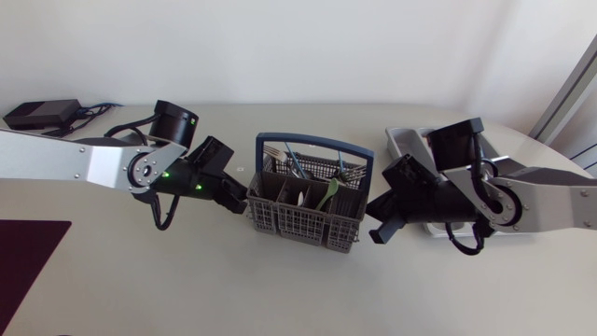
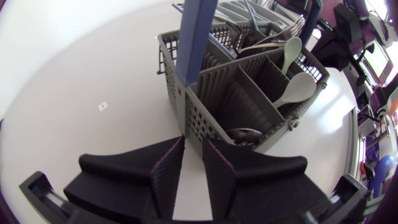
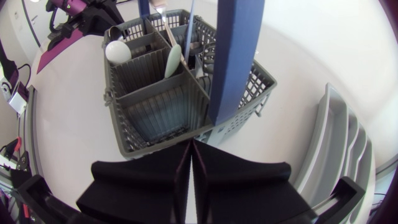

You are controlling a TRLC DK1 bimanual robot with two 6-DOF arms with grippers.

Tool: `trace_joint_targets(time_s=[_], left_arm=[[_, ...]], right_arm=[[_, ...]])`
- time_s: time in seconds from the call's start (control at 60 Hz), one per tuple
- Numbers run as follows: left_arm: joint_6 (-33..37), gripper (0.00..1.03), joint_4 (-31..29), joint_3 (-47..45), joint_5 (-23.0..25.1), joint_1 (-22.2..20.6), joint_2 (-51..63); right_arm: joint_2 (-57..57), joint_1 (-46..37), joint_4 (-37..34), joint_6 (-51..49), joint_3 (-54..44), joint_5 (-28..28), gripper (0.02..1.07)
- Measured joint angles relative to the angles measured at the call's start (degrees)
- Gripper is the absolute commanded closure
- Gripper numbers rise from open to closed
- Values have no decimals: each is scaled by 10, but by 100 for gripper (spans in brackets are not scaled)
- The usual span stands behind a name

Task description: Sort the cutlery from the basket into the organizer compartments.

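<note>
**Directly ahead, the basket is sitting on the counter**

Left claw is hanging slightly parted, empty, at the basket's corner. Right claw is pressing its fingers together, empty, with the blue handle rising ahead and the organizer lying beside it. A counter tag is showing too small to read.

A pale cream surface fills the frame, evenly lit with soft shadows. A dark maroon mat lies lower left; a black box with cables sits upper left.

A grey basket of cutlery stands mid-table. The jaws of the left arm and right arm flank it. The organizer lies behind.
</note>
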Motion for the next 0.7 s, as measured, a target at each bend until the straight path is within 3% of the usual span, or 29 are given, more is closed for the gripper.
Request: trace_joint_targets(time_s=[0.367,0.417,0.6,0.7], left_arm=[[17,77,-34,-54,-7,-14,-65],[19,74,-38,-58,-5,-14,-70],[41,64,-53,-75,9,1,-121],[52,60,-58,-88,9,11,-165]], right_arm=[[69,-8,5,-21,55,12,97],[70,-8,7,-21,56,20,94],[35,-7,9,-21,44,67,64],[-26,-7,-14,-21,31,89,57]])
